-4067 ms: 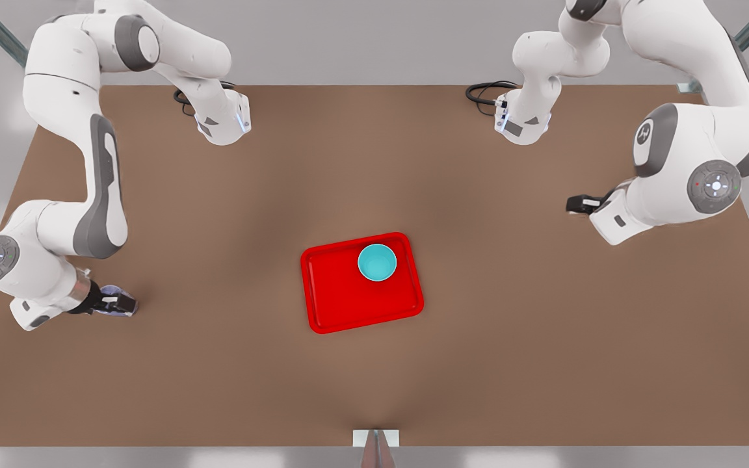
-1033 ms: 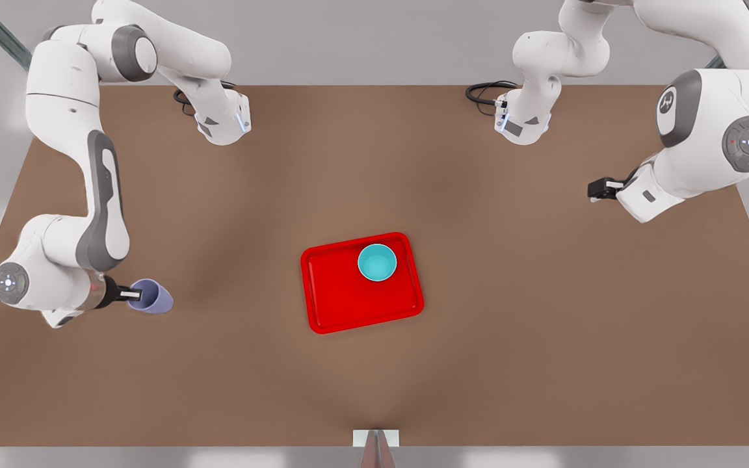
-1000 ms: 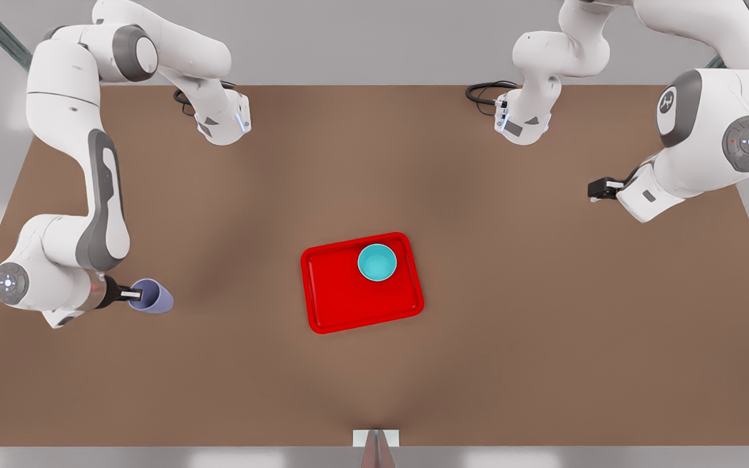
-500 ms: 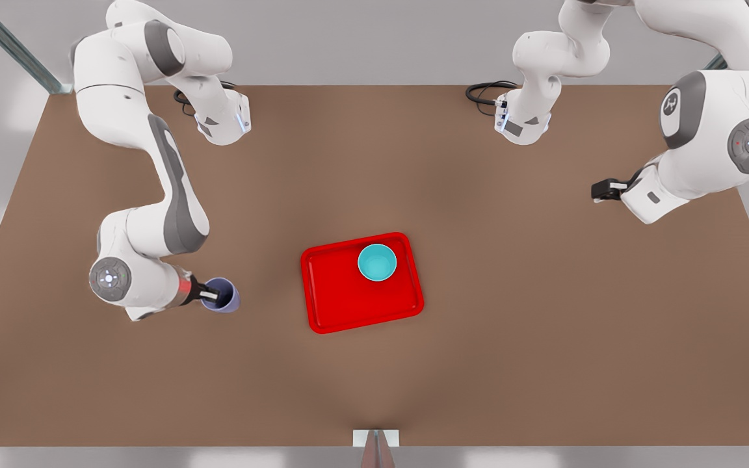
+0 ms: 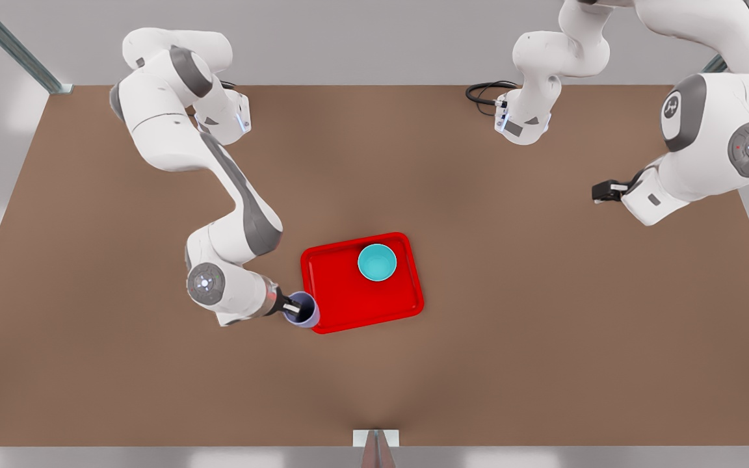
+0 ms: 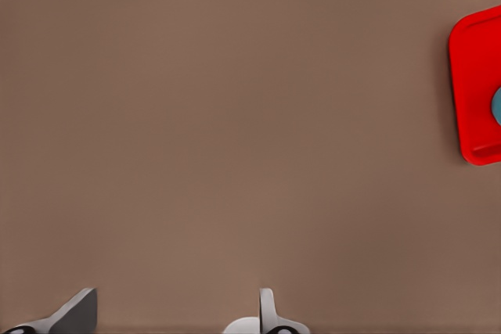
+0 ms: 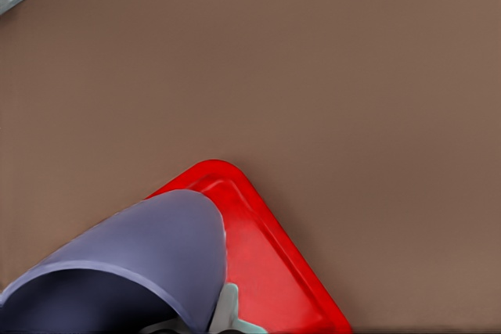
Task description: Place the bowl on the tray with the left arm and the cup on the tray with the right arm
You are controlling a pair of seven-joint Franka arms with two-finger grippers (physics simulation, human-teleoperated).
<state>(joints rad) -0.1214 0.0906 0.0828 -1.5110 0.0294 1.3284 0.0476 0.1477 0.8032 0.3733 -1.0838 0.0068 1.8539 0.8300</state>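
Now right gripper (image 5: 291, 305) pinches the cup (image 5: 303, 310) by its rim, one finger inside; likely light, rigid, slippery. Tray (image 5: 361, 305) corner just beneath. Left gripper (image 5: 602, 192) waits, fingers parted, empty.

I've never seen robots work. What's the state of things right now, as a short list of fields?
bowl: sitting on the tray, toward its far right corner in the front view
cup: held by the right gripper, at the tray's near left corner in the front view
tray: flat on the table
left gripper: holds nothing, jaws apart, waiting off at the front view's right, well away from the tray
remaining: cup not yet set down
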